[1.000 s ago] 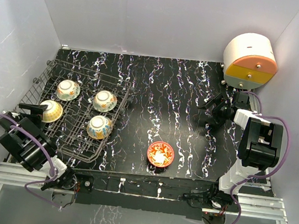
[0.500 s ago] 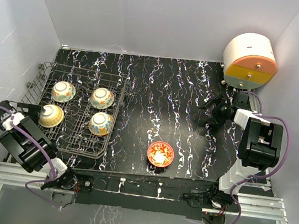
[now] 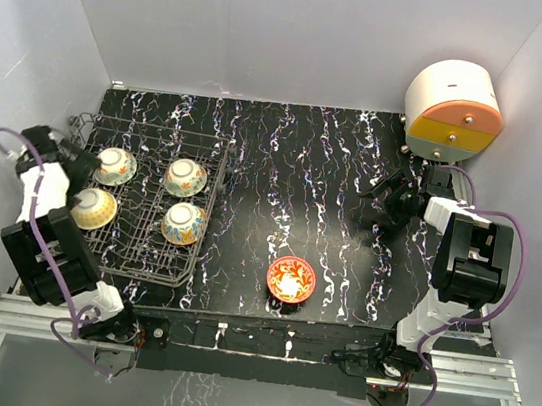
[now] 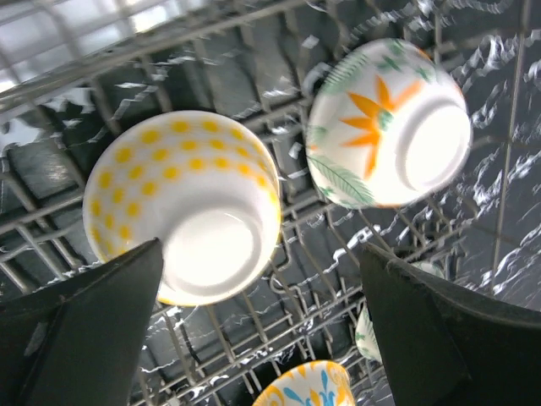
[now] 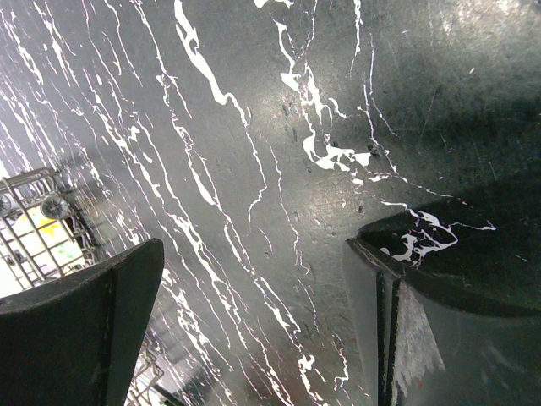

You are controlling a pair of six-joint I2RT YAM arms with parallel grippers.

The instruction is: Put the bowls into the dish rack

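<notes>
The left gripper (image 3: 83, 161) hangs over the left side of the rack (image 3: 136, 267), fingers (image 4: 84, 330) spread wide with nothing between them. Its wrist view shows a yellow-dotted bowl (image 4: 182, 207) and an orange-leafed bowl (image 4: 389, 127) tipped among the wires, white feet towards the camera. Four bowls (image 3: 186, 178) sit in the rack in two rows of two, the red bowl (image 3: 292, 279) stands upright on the black table (image 3: 288, 155) well to the right of the rack, and further right the right gripper (image 3: 384, 204) hovers over the table, fingers (image 5: 76, 330) spread and holding nothing, near a round box (image 3: 454, 110) in the far corner
</notes>
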